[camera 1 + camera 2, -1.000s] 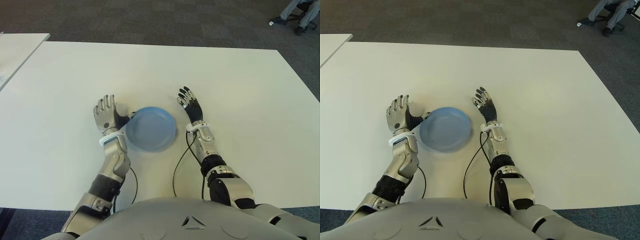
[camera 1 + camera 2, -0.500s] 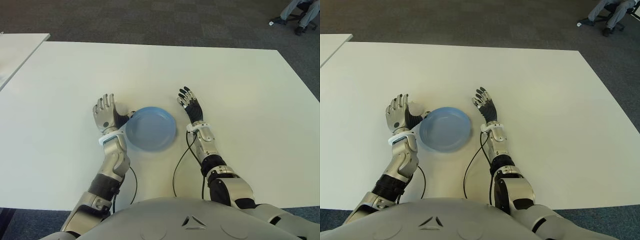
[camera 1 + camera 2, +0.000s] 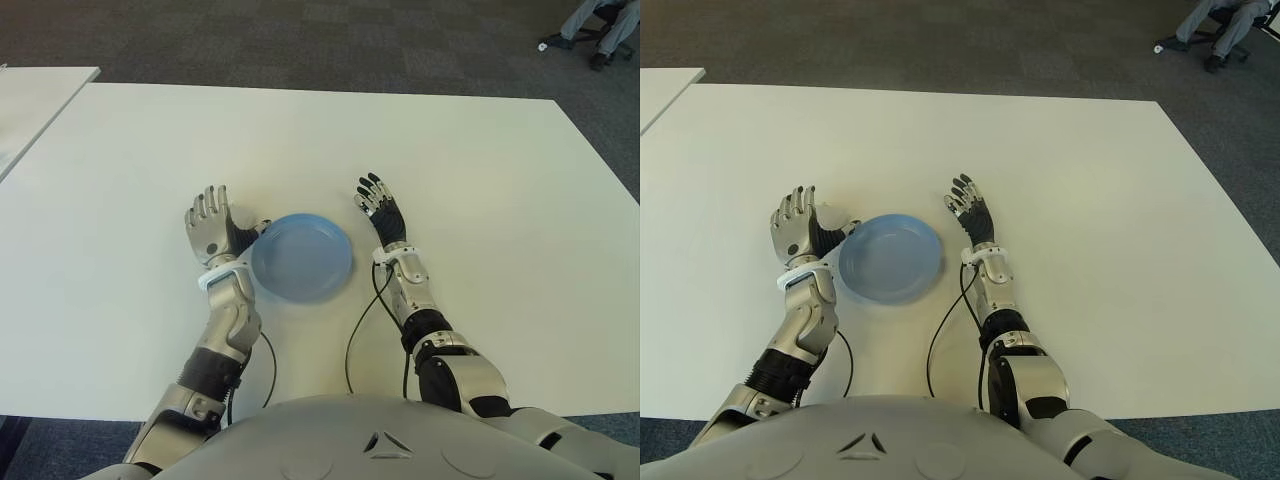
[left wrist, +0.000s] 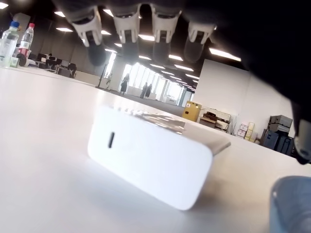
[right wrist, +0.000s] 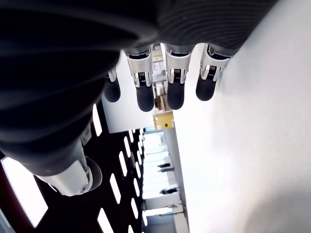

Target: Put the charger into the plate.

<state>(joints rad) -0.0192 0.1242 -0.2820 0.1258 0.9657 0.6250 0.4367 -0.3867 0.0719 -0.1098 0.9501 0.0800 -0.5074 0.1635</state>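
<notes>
Left hand (image 3: pixel 209 226) stands spread beside blue plate (image 3: pixel 301 257); right hand (image 3: pixel 380 210) idle, spread, opposite side; left wrist view: white charger (image 4: pixel 150 158) on table (image 3: pixel 480 200), ungrasped under fingers (image 4: pixel 126 29); approach stage; closing grasp needed.

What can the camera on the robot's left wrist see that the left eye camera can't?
Only the left wrist view shows the whole white charger lying on the table, with a small slot in its face. It sits in front of the left hand's open fingers, untouched.

Only the left eye view shows the whole blue plate, with nothing in it, between the two hands. It also shows the right hand, open, right of the plate.

Both show the white table, the left hand and at least an edge of the plate.
</notes>
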